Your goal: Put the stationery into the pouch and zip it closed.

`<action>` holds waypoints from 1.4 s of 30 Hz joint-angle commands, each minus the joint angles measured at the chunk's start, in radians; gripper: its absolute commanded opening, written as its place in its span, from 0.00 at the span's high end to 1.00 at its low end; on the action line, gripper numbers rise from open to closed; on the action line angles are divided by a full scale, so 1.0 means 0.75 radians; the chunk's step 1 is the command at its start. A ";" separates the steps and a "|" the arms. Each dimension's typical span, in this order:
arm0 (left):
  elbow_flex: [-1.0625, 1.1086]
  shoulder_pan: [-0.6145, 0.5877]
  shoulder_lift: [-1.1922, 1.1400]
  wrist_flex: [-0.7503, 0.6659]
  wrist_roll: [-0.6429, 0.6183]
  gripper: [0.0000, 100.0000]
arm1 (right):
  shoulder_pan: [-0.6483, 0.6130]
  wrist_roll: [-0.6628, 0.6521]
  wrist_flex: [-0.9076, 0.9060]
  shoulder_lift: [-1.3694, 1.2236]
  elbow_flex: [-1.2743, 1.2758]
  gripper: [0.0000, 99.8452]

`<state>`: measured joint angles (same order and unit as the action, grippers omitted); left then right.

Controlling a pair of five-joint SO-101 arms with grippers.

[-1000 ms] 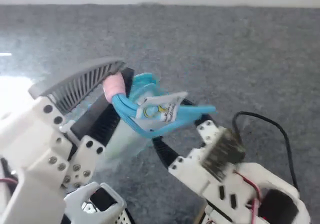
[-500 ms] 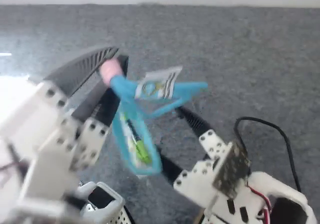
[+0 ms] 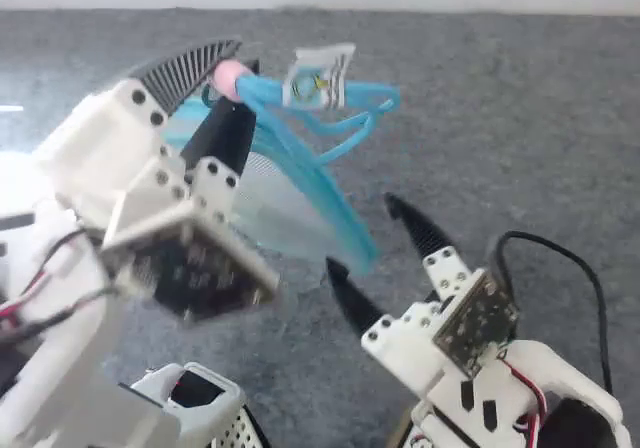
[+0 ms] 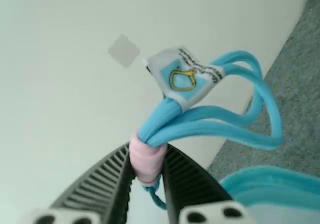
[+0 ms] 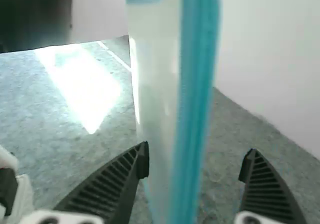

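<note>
Pouch (image 3: 290, 203) aloft over grey table (image 3: 500, 118), hanging from pink tab (image 4: 145, 160) pinched tight in left gripper (image 3: 236, 68). Right gripper (image 3: 360, 234) below, jaws spread wide, straddling pouch edge. Zipping stage, seemingly. Next: right clamps pouch, left draws tab along.

Pouch (image 3: 290, 208): translucent, blue-edged, hanging tilted in air from pink pull (image 3: 229, 76); blue cord (image 3: 352, 128), white tag (image 3: 320, 78) attached.

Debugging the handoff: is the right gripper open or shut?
Open. In the right wrist view the right gripper has its fingers wide apart with the hanging pouch between them; the high view shows its tips spread too.
</note>
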<state>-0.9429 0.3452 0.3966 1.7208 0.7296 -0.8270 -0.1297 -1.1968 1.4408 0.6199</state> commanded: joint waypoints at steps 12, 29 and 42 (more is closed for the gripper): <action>-0.058 0.035 -0.020 0.020 -0.108 0.99 | -0.253 -0.053 0.136 -0.292 -0.020 0.70; -0.050 0.047 -0.037 -0.004 -0.143 0.99 | -0.371 -0.104 0.128 -0.128 0.037 0.70; -0.050 0.047 -0.027 0.020 -0.272 0.99 | -0.150 -0.037 0.220 -0.265 0.027 0.81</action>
<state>-0.9521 0.3728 0.3705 1.7346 0.5470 -0.9574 -0.1695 -1.0602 1.2612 0.6659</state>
